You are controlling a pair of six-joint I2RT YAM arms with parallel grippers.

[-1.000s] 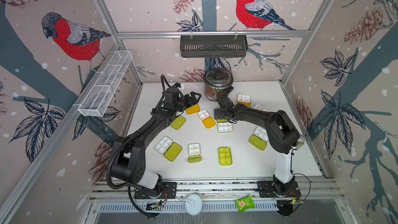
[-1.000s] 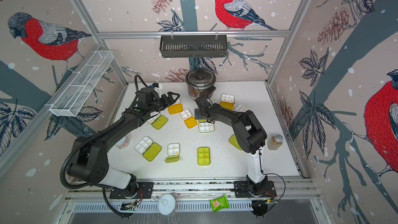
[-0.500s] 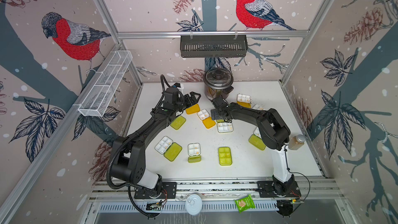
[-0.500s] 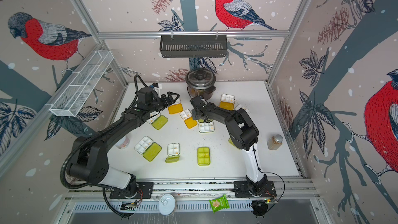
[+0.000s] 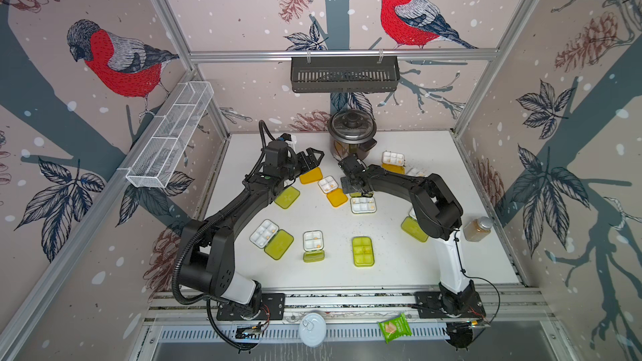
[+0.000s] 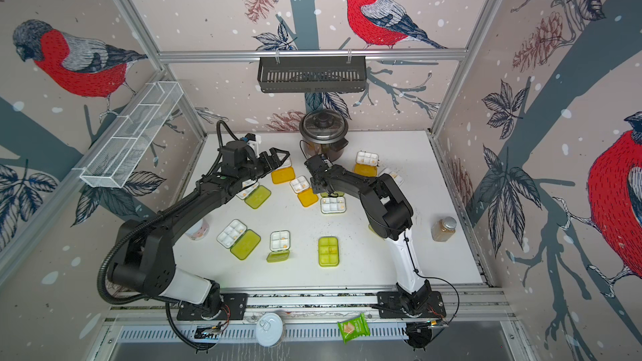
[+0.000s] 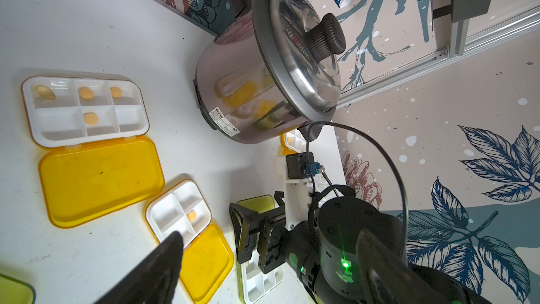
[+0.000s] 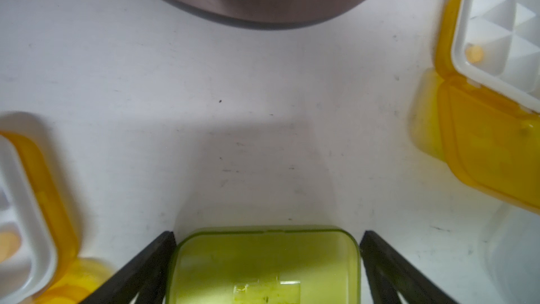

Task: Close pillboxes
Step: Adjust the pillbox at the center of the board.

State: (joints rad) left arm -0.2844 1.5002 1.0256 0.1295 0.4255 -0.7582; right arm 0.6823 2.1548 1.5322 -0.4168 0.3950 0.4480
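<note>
The right end effector [image 8: 267, 233] is spread wide, with the translucent lime-green hinged lid [image 8: 263, 261] of a white plastic six-compartment pillbox [image 5: 363, 205] between its fingers, which looks light, slick and springy, so I'd press its free edge; the left end effector [image 5: 313, 160] gapes too.

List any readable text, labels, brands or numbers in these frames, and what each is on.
No text can be read anywhere.
White sticker on the cooker: printed lines, too small to read.
Green snack packet: printing too small and blurred to read.
</note>
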